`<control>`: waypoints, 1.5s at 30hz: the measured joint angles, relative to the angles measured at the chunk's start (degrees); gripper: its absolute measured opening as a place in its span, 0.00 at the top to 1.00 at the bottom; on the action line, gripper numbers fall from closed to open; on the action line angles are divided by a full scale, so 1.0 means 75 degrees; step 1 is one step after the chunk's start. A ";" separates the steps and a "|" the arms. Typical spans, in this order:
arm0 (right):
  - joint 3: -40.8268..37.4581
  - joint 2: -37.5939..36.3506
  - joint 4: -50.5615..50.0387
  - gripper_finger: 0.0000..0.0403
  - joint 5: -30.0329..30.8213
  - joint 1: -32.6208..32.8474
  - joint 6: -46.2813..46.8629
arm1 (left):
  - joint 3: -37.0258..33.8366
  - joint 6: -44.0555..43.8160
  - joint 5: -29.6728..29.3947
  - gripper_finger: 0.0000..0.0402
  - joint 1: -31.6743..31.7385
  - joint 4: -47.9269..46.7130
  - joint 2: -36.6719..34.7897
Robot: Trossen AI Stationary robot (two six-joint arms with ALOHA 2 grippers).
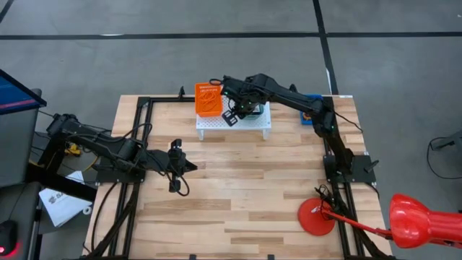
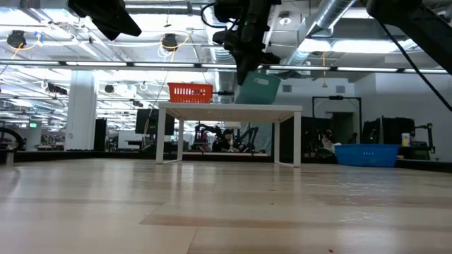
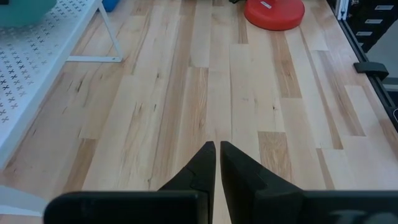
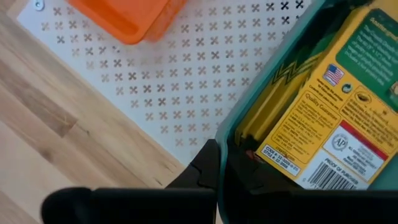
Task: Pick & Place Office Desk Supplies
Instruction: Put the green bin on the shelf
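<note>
With both crayon boxes [image 4: 329,118] already lying inside it, the right gripper [image 4: 217,163] is holding the teal bin [image 2: 258,87] by its rim, jaws clamped, tilted above the white perforated stand [image 1: 232,121], while the left gripper [image 3: 217,155], jaws together, is waiting over the counter [image 1: 245,195].

Four cameras: one up high, one down low, one on each arm

The high one looks straight down on the whole table [image 1: 238,188]. The low one sits at table height and looks across to the white stand [image 2: 229,109], far off. The left wrist one looks along the wood to the red disc [image 3: 274,12]. The right wrist one is very close to the stand, which all four see
</note>
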 joint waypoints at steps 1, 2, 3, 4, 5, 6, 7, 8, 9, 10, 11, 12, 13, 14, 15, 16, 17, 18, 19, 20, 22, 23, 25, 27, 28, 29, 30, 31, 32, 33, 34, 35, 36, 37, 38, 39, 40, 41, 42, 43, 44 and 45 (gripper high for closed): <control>0.0000 0.0000 0.0008 1.00 0.0004 0.0006 0.0006 | 0.0000 -0.0004 0.0000 0.96 -0.0001 0.0000 0.0000; 0.0000 0.0000 0.0006 1.00 0.0006 0.0013 0.0006 | 0.0000 -0.0007 0.0000 0.96 0.0001 0.0000 -0.0002; 0.0000 0.0000 0.0009 0.99 0.0000 0.0021 0.0003 | 0.0000 -0.0007 0.0000 0.96 -0.0002 -0.0003 0.0001; 0.0000 0.0000 0.0009 0.99 -0.0023 0.0029 -0.0005 | 0.0000 -0.0007 0.0000 0.96 -0.0002 0.0000 -0.0001; 0.0000 0.0000 0.0009 0.98 -0.0056 0.0035 -0.0011 | 0.0000 -0.0007 0.0000 0.96 -0.0002 0.0000 -0.0001; 0.0000 0.0000 0.0009 0.96 -0.0088 0.0035 -0.0012 | 0.0000 -0.0007 0.0000 0.96 0.0001 0.0000 -0.0002; 0.0000 0.0000 0.0009 0.95 -0.0117 0.0038 -0.0012 | 0.0000 -0.0007 0.0000 0.96 -0.0002 0.0000 0.0000; 0.0000 0.0000 0.0009 0.94 -0.0130 0.0038 -0.0014 | 0.0000 -0.0007 0.0000 0.96 0.0001 0.0000 0.0001; 0.0000 0.0000 0.0012 0.93 -0.0125 0.0041 -0.0024 | 0.0000 -0.0007 0.0000 0.96 -0.0002 0.0000 0.0001; 0.0000 0.0000 0.0019 0.91 -0.0125 0.0041 -0.0035 | 0.0000 -0.0007 0.0000 0.96 0.0001 -0.0003 0.0000; 0.0000 0.0000 0.0026 0.90 -0.0120 0.0041 -0.0050 | 0.0000 -0.0007 0.0000 0.96 0.0000 -0.0002 -0.0001; 0.0000 0.0000 0.0037 0.89 -0.0122 0.0041 -0.0051 | 0.0000 -0.0007 0.0000 0.96 0.0001 0.0000 0.0001; 0.0000 0.0000 0.0041 0.89 -0.0122 0.0041 -0.0055 | 0.0000 -0.0007 0.0000 0.96 0.0001 -0.0003 0.0001; 0.0000 -0.0003 0.0046 0.88 -0.0122 0.0041 -0.0071 | 0.0000 -0.0007 0.0000 0.96 0.0001 -0.0002 -0.0002; 0.0000 -0.0001 0.0065 0.88 -0.0122 0.0041 -0.0086 | 0.0000 -0.0005 0.0000 0.96 0.0000 -0.0002 0.0001; 0.0000 -0.0001 0.0093 0.87 -0.0122 0.0041 -0.0129 | 0.0000 -0.0004 0.0000 0.96 0.0000 -0.0003 0.0001; 0.0000 -0.0003 0.0125 0.87 -0.0120 0.0041 -0.0176 | 0.0000 -0.0005 0.0000 0.96 0.0000 -0.0003 -0.0002; 0.0000 -0.0003 0.0168 0.87 -0.0119 0.0041 -0.0229 | 0.0000 -0.0004 0.0000 0.96 0.0000 -0.0003 0.0000; 0.0000 -0.0003 0.0256 0.87 -0.0109 0.0050 -0.0296 | -0.0003 -0.0004 0.0000 0.96 0.0000 -0.0003 0.0000; 0.0000 -0.0004 0.0390 0.87 -0.0071 0.0064 -0.0375 | -0.0003 -0.0004 0.0000 0.96 -0.0002 -0.0003 0.0001; 0.0064 -0.0064 0.0539 0.87 0.0174 0.0112 -0.0500 | -0.0004 -0.0004 0.0000 0.96 -0.0001 -0.0006 -0.0001; 0.0149 -0.0098 0.0597 0.87 0.0339 0.0151 -0.0580 | -0.0006 -0.0004 0.0000 0.96 0.0000 -0.0013 0.0001; 0.0139 -0.0306 0.0752 0.88 0.0740 0.0234 -0.0661 | -0.0036 -0.0040 0.0000 0.96 -0.0001 -0.0007 0.0001; 0.0130 -0.0514 0.0500 0.91 0.1090 0.0278 -0.0644 | -0.0126 -0.0083 0.0003 0.96 -0.0001 -0.0034 -0.0002; 0.0137 -0.0615 0.0375 0.93 0.1248 0.0302 -0.0572 | -0.0159 -0.0086 0.0005 0.96 0.0001 -0.0092 0.0001; 0.0136 -0.0710 0.0093 0.97 0.1334 0.0321 -0.0505 | -0.0176 -0.0086 0.0009 0.96 -0.0002 -0.0131 0.0001; 0.0131 -0.0793 -0.0199 0.98 0.1426 0.0347 -0.0452 | -0.0181 -0.0087 0.0012 0.96 0.0000 -0.0140 0.0001; 0.0131 -0.0887 -0.0404 0.99 0.1517 0.0355 -0.0307 | -0.0179 -0.0086 0.0010 0.96 -0.0001 -0.0136 0.0001; 0.0131 -0.0988 -0.0705 0.99 0.1551 0.0352 -0.0145 | -0.0181 -0.0088 0.0012 0.96 0.0001 -0.0140 0.0001; 0.0131 -0.1066 -0.1035 0.99 0.1608 0.0347 -0.0017 | -0.0181 -0.0087 0.0012 0.96 -0.0002 -0.0139 0.0001; 0.0131 -0.1139 -0.1158 0.99 0.1693 0.0328 0.0095 | -0.0181 -0.0087 0.0009 0.96 0.0001 -0.0128 0.0001; 0.0131 -0.1185 -0.1120 0.99 0.1719 0.0283 0.0168 | -0.0181 -0.0086 0.0009 0.96 0.0000 -0.0127 0.0001; 0.0104 -0.1239 -0.1106 1.00 0.1669 0.0248 0.0243 | -0.0178 -0.0086 0.0009 0.96 -0.0002 -0.0137 0.0001; 0.0064 -0.1299 -0.1133 1.00 0.1579 0.0199 0.0317 | -0.0181 -0.0089 0.0009 0.96 -0.0002 -0.0137 0.0001; 0.0062 -0.1352 -0.1134 1.00 0.1508 0.0120 0.0333 | -0.0181 -0.0109 0.0009 0.96 0.0001 -0.0135 0.0001; 0.0074 -0.1365 -0.1127 1.00 0.1507 0.0049 0.0352 | -0.0181 -0.0126 0.0009 0.96 -0.0001 -0.0142 0.0001; 0.0063 -0.1378 -0.1125 1.00 0.1506 -0.0060 0.0385 | -0.0180 -0.0135 0.0009 0.96 0.0000 -0.0141 0.0001; -0.0051 -0.1402 -0.1102 1.00 0.1474 -0.0182 0.0391 | -0.0180 -0.0136 0.0013 0.96 0.0001 -0.0140 0.0001; -0.0170 -0.1410 -0.1149 1.00 0.1466 -0.0307 0.0408 | -0.0181 -0.0138 0.0046 0.96 0.0001 -0.0140 0.0001; -0.0231 -0.1395 -0.1150 1.00 0.1463 -0.0427 0.0408 | -0.0181 -0.0142 0.0080 0.96 0.0000 -0.0140 0.0001; -0.0280 -0.1368 -0.1128 1.00 0.1465 -0.0557 0.0408 | -0.0178 -0.0148 0.0128 0.96 0.0001 -0.0137 0.0001; -0.0342 -0.1352 -0.1131 1.00 0.1472 -0.0677 0.0411 | -0.0178 -0.0161 0.0128 0.96 0.0001 -0.0140 0.0001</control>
